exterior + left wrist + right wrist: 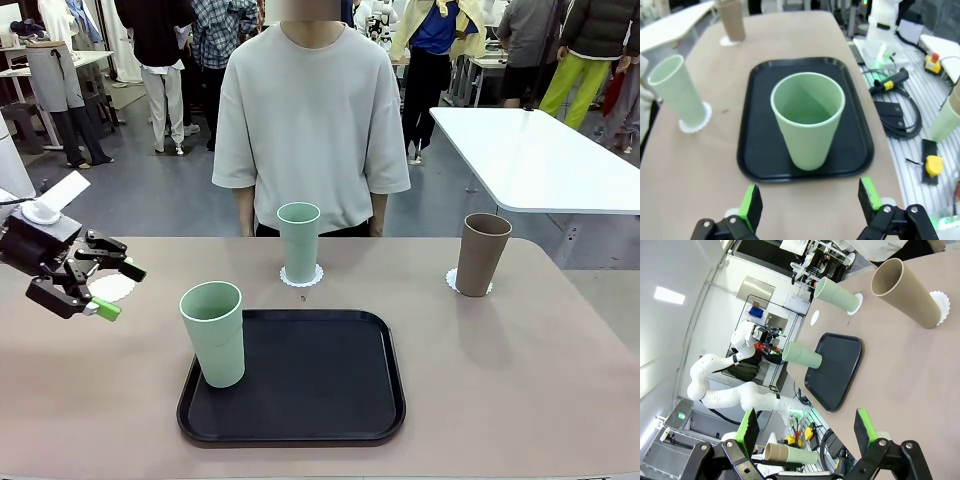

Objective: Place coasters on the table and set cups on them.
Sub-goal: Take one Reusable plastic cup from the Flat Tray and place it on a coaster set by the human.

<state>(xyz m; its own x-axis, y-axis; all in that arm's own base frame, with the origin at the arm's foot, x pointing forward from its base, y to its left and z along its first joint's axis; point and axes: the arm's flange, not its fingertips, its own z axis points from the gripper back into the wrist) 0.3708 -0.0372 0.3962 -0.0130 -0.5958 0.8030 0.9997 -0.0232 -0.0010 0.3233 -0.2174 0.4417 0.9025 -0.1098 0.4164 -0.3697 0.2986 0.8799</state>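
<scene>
Coasters and cups, mid-setting on the beige table [520, 380]: brown cup [483, 254] stood upright on a lace-edged coaster [454, 282] at far right; pale green cup [299, 242] stood on a second coaster [301, 276] at far centre, before a person in a grey shirt [310, 120]. Third coaster [113, 288] lay bare at far left, partly behind the left gripper [120, 289]. Second green cup [213, 332] remained upright on the black tray's [320, 385] near-left corner, off any coaster. Left gripper hovered above the table left of the tray, jaws spread wide and empty, aimed at the tray cup [808, 120] in its wrist view. Right gripper [807, 427] likewise gaped, holding nothing, tilted high over the table's edge.
</scene>
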